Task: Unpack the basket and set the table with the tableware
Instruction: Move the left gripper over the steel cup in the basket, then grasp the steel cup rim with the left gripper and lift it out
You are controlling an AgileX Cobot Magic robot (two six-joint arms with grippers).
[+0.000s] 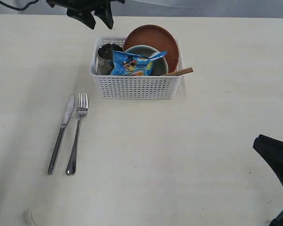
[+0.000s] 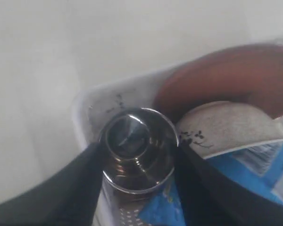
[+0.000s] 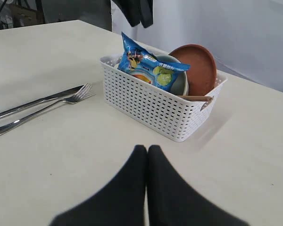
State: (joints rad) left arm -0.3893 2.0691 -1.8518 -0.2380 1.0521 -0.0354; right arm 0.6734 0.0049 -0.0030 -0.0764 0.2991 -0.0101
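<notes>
Right gripper [image 3: 147, 149] is shut; left gripper [image 2: 137, 157] (jaws spread) hovers over shiny steel cup [image 2: 137, 139].

No text, number, brand or sign can be read in any view.

The blue crisp bag [image 1: 137, 63] carries printing: a yellow-and-dark emblem and green patches. Its lettering is too small and blurred to make out.

Left wrist view: a white panel with fine dark print lines shows on the bag, just outside one finger of the left pincer [image 2: 137, 150]. It is unreadable.

Same view: small dark marks sit near the rim of the pale bowl [image 2: 226, 122], close beyond the pincer. They cannot be read as characters.
</notes>
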